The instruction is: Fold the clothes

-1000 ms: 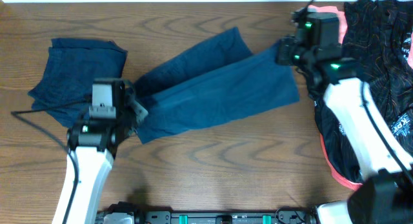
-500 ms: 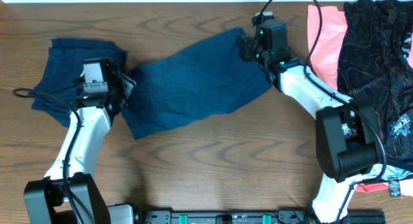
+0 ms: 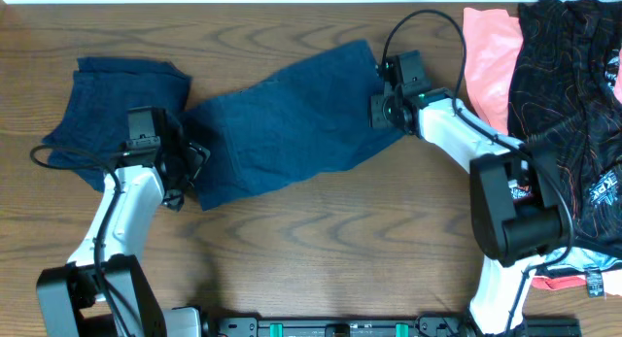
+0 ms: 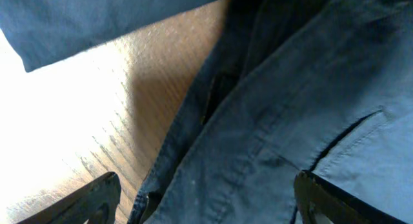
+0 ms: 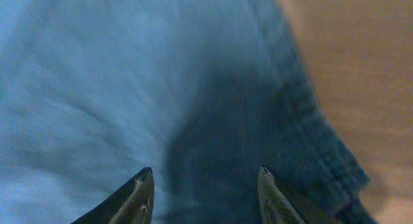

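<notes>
The navy shorts [image 3: 292,118] lie slanted across the middle of the worktop [image 3: 321,240], between another navy piece [image 3: 112,99] at upper left and a pink and black pile [image 3: 564,75] at upper right, with the left jaws at their lower-left end and the right jaws at their upper-right end, probably so both ends move together. Only the 2 wrist views show the left pair spread wide and the right pair about half open, gripping nothing; the left one adds a pocket slit [image 4: 342,137].
</notes>
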Motion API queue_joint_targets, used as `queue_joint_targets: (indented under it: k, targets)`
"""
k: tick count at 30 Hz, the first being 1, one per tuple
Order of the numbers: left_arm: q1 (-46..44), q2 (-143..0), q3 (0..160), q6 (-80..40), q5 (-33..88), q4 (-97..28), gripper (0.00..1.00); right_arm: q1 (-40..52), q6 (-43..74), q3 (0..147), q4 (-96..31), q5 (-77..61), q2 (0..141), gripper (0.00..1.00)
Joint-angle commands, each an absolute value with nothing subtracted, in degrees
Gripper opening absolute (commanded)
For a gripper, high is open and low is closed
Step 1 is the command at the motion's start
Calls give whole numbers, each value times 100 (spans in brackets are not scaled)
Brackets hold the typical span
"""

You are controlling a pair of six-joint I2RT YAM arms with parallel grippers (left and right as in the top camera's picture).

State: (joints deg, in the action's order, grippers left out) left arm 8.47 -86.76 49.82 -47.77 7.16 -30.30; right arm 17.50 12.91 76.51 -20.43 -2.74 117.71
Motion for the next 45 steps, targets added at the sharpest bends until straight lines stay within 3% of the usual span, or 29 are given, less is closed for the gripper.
queue_joint_targets:
  k: [1,6,11,17,30,38,45]
  targets:
    - [838,-8917,4923,-4668,711,-2950,88,1789,1190,7706,-2279,-198,12088,51]
    - [838,-9312,4923,-4558,985,-2928,91,1645,1251,7706,-3183,419,12119,43]
    - [838,-9570,4923,-4257,1769,-2646,91,1404,2112,7706,-4477,1382,12119,35]
    - [788,-9583,4923,-3920,2799,-1831,96,1173,2158,7706,-4797,1350,12090,40]
    - [47,-9885,4923,-3813,2473,-1114,98,1223,2071,7723,-5015,1328,11417,45]
    - [86,-9920,4941,-3669,2399,-1166,98,1223,1785,7725,-4886,1240,10473,59]
    - [379,-9564,4941,-3339,2390,-1326,98,1223,1682,7725,-4925,978,10350,61]
